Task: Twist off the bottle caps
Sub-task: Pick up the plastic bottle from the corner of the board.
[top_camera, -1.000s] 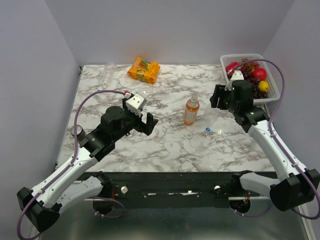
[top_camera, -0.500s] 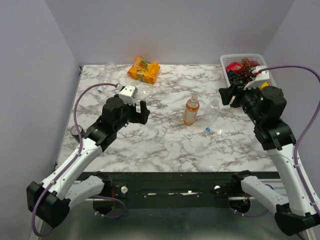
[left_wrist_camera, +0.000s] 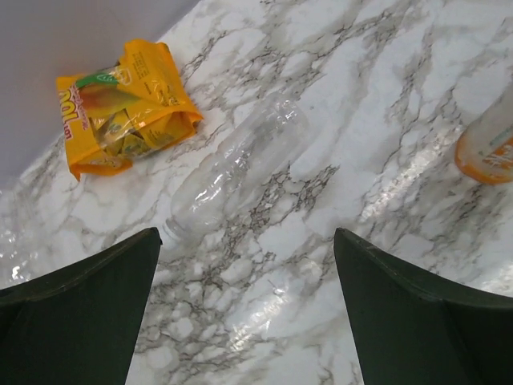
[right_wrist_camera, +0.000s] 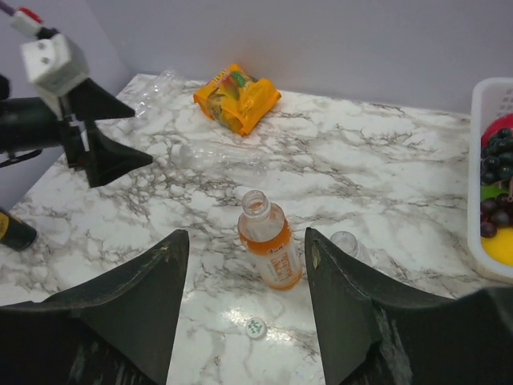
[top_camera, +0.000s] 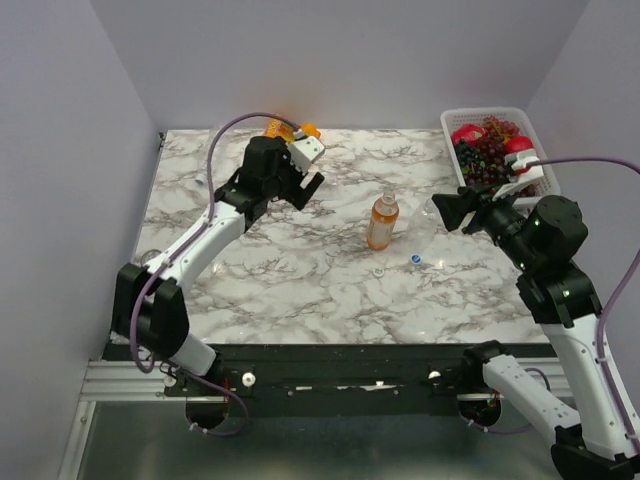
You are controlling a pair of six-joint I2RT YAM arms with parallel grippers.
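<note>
Our left gripper [left_wrist_camera: 247,237] hangs wide open and empty over 1 clear bottle [left_wrist_camera: 240,168] lying on its side beside the snack packet [left_wrist_camera: 128,104]. Our right gripper [right_wrist_camera: 244,241], half open, holds nothing. The bottle looks light, thin-walled and likely to roll, so we would grip near its stiffer neck.

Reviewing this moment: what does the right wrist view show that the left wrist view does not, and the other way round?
Only the right wrist view: the orange bottle whole, upright with its neck uncapped; a loose white cap on the table in front of it; the fruit basket; the left gripper, jaws open. Only the left wrist view: no new object, just a closer look at the clear bottle lying on its side. Both: that clear bottle, the snack packet, and the orange bottle, of which the left wrist view shows only a sliver.
</note>
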